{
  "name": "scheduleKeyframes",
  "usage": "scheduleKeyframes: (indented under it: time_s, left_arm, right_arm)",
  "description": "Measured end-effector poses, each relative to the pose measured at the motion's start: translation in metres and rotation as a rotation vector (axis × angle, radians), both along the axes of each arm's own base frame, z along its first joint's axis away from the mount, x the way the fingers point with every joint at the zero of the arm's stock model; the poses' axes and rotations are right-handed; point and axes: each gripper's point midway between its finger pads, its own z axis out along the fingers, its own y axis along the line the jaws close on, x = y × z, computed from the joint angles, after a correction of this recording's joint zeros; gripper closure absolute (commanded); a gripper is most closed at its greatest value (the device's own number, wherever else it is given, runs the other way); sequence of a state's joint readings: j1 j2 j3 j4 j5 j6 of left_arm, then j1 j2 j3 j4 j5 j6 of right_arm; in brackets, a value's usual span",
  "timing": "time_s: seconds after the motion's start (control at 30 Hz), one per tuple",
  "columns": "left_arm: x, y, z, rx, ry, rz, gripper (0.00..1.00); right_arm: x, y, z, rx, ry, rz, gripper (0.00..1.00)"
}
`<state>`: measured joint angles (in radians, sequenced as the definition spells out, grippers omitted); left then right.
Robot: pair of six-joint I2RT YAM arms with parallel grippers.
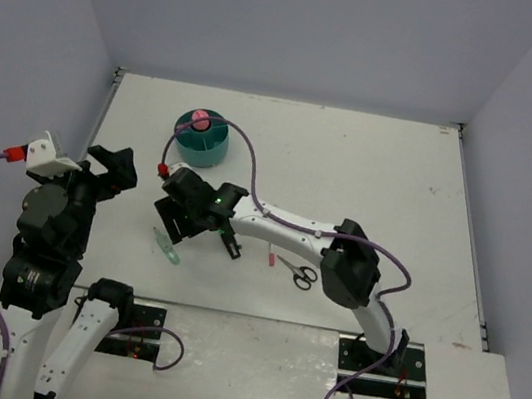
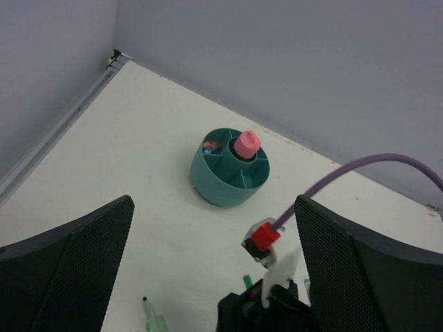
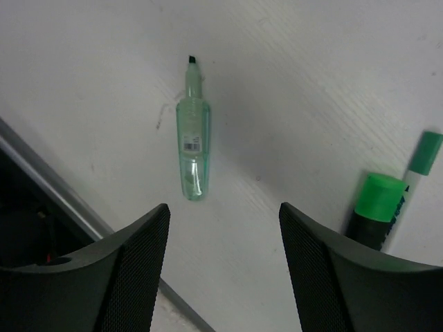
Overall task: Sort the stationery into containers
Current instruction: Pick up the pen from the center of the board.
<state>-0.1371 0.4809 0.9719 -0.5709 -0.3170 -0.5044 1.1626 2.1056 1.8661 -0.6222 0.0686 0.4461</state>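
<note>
The teal container point(image 1: 202, 146) stands at the back left of the table, with a pink piece point(image 1: 199, 118) upright in its central cup; it also shows in the left wrist view point(image 2: 225, 178). A translucent green highlighter point(image 3: 193, 149) lies on the table just ahead of my right gripper point(image 3: 223, 213), which is open and holds nothing. A black-and-green marker point(image 3: 376, 211) and a white pen with a green cap point(image 3: 419, 160) lie to its right. Small black-handled scissors point(image 1: 299, 273) lie near the front. My left gripper point(image 2: 213, 207) hangs wide open above the left side, empty.
The right arm point(image 1: 291, 232) stretches leftward across the table's middle, its purple cable point(image 1: 243, 150) looping past the container. A small pink item point(image 1: 270, 256) lies beside the scissors. Grey walls close the table on three sides, and a raised front ledge point(image 3: 76, 207) runs near the highlighter.
</note>
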Motion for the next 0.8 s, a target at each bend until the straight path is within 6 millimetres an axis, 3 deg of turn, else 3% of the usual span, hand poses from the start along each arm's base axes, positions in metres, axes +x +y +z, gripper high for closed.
scheduleKeyframes:
  time_s: [0.07,0.17,0.27,0.4,0.8]
  left_arm:
    - [-0.009,0.002,-0.009,0.017,-0.013,-0.001,0.00]
    - [-0.009,0.002,-0.031,0.029,0.015,-0.005,0.00]
    - [-0.004,0.000,-0.055,0.038,0.077,-0.015,0.00]
    - [0.002,-0.005,-0.067,0.048,0.119,-0.039,0.00]
    - [0.006,-0.013,-0.070,0.050,0.132,-0.084,0.00]
  right_arm:
    - [-0.002,0.009,-0.032,-0.071,0.019,0.008,0.35]
    - [-0.010,0.005,-0.073,-0.173,0.054,0.019,0.37]
    - [-0.017,-0.003,-0.098,-0.244,0.085,0.038,0.37]
    - [-0.019,0.004,-0.099,-0.240,0.093,0.062,0.39]
    - [-0.019,0.022,-0.090,-0.175,0.077,0.069,0.39]
